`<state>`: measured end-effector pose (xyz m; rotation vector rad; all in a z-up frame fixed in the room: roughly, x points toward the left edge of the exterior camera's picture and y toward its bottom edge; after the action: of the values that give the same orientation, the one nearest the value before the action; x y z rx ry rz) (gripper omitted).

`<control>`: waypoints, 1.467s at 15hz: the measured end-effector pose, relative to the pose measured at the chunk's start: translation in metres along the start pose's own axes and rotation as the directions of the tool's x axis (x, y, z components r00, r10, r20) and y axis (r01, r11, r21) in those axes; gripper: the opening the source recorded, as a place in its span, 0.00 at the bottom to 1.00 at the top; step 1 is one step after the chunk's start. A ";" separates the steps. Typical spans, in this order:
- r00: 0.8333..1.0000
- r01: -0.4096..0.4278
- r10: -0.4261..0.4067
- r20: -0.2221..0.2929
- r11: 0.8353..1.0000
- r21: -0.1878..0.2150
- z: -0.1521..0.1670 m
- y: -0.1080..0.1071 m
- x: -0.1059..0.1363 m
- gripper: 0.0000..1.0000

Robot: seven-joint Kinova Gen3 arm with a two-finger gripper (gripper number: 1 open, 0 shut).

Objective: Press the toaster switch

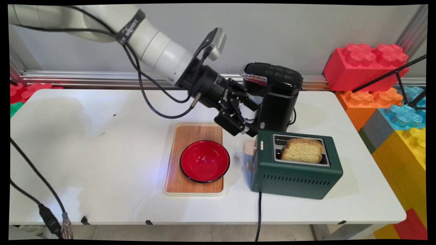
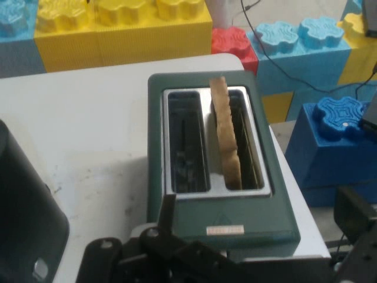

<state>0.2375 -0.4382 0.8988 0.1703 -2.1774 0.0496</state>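
My gripper hangs open and holds nothing, just above the left end of a dark green toaster, close to its cream lever. A slice of toasted bread stands up out of the toaster's near slot; the far slot is empty. In the hand view the toaster lies straight ahead past the gripper, with the bread in the right slot. A black coffee machine stands right behind the gripper and shows at the hand view's left edge.
A red bowl sits on a wooden tray left of the toaster. Big coloured toy blocks are stacked beyond the table's right end. The toaster's cord runs over the front edge. Black cables cross the table's left side.
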 end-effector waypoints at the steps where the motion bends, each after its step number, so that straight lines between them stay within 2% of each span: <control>1: 1.000 -0.001 0.001 -0.007 1.000 -0.004 0.000 -0.001 -0.009 1.00; 5: 1.000 -0.003 0.003 -0.025 1.000 -0.012 0.001 -0.004 -0.032 1.00; 6: 1.000 -0.004 0.003 -0.031 1.000 -0.013 0.001 -0.005 -0.038 0.00; 15: 0.998 0.005 -0.007 -0.063 0.999 -0.032 0.008 -0.009 -0.064 0.00; 22: 0.997 0.035 -0.037 -0.066 0.999 -0.032 0.026 -0.012 -0.080 0.00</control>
<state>0.2633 -0.4442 0.8178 0.1877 -2.1070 0.0017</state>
